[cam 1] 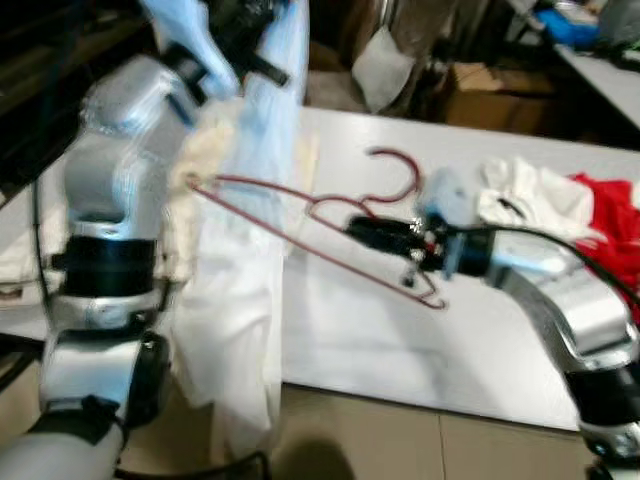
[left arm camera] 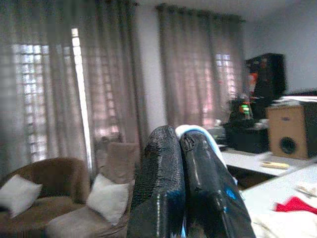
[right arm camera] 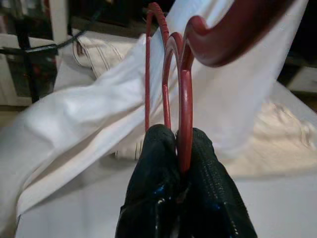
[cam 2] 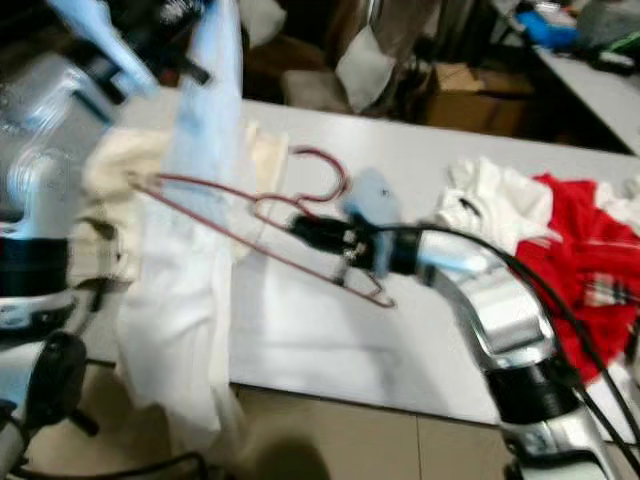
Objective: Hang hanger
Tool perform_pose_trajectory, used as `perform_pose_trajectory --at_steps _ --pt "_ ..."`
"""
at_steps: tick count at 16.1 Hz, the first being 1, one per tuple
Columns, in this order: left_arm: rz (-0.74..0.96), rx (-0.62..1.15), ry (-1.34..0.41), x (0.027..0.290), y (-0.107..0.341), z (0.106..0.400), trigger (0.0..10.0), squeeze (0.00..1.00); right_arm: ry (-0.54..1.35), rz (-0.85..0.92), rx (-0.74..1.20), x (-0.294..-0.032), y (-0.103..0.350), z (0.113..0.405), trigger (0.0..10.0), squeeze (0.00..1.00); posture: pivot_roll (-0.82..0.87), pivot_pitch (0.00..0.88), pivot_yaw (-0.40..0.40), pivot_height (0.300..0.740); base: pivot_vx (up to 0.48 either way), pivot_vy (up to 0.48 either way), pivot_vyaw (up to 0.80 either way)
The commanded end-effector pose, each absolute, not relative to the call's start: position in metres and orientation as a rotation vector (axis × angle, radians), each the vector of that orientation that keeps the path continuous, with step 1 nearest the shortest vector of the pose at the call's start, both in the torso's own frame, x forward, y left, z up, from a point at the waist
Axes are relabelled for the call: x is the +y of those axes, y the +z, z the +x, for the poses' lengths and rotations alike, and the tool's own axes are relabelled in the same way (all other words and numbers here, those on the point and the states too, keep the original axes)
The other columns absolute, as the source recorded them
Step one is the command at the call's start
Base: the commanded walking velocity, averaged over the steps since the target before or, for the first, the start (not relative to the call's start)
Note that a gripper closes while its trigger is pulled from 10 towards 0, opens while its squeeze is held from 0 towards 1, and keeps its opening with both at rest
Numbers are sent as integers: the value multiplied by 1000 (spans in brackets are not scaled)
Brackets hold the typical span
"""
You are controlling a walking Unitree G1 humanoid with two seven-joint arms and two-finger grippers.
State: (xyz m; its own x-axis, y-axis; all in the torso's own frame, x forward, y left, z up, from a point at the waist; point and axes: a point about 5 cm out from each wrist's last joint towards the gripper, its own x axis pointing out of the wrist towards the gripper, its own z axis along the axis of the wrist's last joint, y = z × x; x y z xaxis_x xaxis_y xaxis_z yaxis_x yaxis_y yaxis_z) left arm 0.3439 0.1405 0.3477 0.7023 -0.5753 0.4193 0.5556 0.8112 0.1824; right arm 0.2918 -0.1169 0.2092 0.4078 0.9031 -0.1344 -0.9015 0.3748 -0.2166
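A dark red hanger (cam 1: pixel 330 215) lies tilted above the white table (cam 1: pixel 400 340), its hook (cam 1: pixel 400 170) pointing up. My right gripper (cam 1: pixel 360 228) is shut on the hanger near its neck; in the right wrist view the red bars (right arm camera: pixel 181 99) run between the black fingertips (right arm camera: pixel 153 163). A white garment (cam 1: pixel 245 290) hangs down from high on the left, held up by my left gripper (cam 1: pixel 235 25), which is shut on its light blue upper part (left arm camera: pixel 198 133). The hanger's left end (cam 1: pixel 195 182) is in front of the garment.
White cloth (cam 1: pixel 530 195) and red cloth (cam 1: pixel 610 225) lie on the table's right side. A cream cloth (cam 1: pixel 215 140) sits by my left arm. Cardboard boxes (cam 1: pixel 480 90) stand behind the table. Tiled floor (cam 1: pixel 400 440) lies in front.
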Motion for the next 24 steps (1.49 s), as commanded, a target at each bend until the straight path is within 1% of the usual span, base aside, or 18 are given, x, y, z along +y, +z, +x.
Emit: perform_pose_trajectory --at_steps 1,4,5,6,7,9,10,11,12,13,14,15,17,19,20,21,23,24 --pt "50 -516 -696 126 355 335 10000 0 1134 -279 0 -124 209 294 10000 0 -43 0 -32 740 0 0 0" --pt "39 -538 -749 119 358 329 10000 0 1125 -310 31 -120 204 307 10000 0 -47 0 -32 740 0 0 0" --pt "33 -561 -784 116 363 324 10000 0 1073 -342 27 -120 205 321 10000 0 -47 0 -32 740 0 0 0" --pt "25 -592 -820 113 369 318 10000 0 997 -363 -1 -119 212 340 10000 0 -45 0 -35 740 0 0 0" --pt "10 -609 -837 112 372 315 10000 0 942 -365 -30 -119 221 352 10000 0 -45 0 -35 740 0 0 0" --pt "-32 -651 -853 114 381 310 10000 0 784 -399 -117 -124 253 382 10000 0 -42 0 -35 740 0 0 0" --pt "-61 -680 -845 117 386 309 10000 0 615 -396 -235 -132 294 400 10000 0 -41 0 -37 740 0 0 0" --pt "-87 -718 -816 120 390 308 10000 0 406 -251 -410 -148 351 407 10000 0 -33 0 -49 740 0 0 0" --pt "-104 -748 -783 124 394 308 10000 0 361 -200 -496 -154 375 405 10000 0 -33 0 -49 740 0 0 0" --pt "-146 -795 -726 133 401 307 10000 0 353 -203 -586 -156 397 401 10000 0 -22 0 -65 740 0 0 0" --pt "-180 -822 -685 141 405 306 10000 0 390 -219 -585 -151 396 402 10000 0 -18 0 -77 740 0 0 0" --pt "-186 -827 -672 143 406 306 10000 0 407 -229 -568 -148 391 403 10000 0 -18 0 -77 740 0 0 0" --pt "-168 -801 -630 150 401 310 10000 0 506 -313 -445 -133 337 410 10000 0 -15 0 -79 740 0 0 0" --pt "-148 -754 -611 150 392 317 10000 0 554 -333 -362 -129 303 412 10000 0 -19 0 -70 740 0 0 0" --pt "-131 -700 -589 149 383 324 10000 0 604 -340 -308 -128 282 411 10000 0 -29 0 -57 740 0 0 0" --pt "-102 -609 -546 148 369 335 10000 0 671 -355 -262 -128 262 408 10000 0 -35 0 -48 740 0 0 0" --pt "108 -388 -452 145 321 359 10000 0 755 -335 -181 -136 225 397 10000 0 -49 0 -31 740 0 0 0" --pt "134 -333 -408 148 306 365 10000 0 802 -332 -161 -138 212 391 10000 0 -52 0 -25 740 0 0 0"
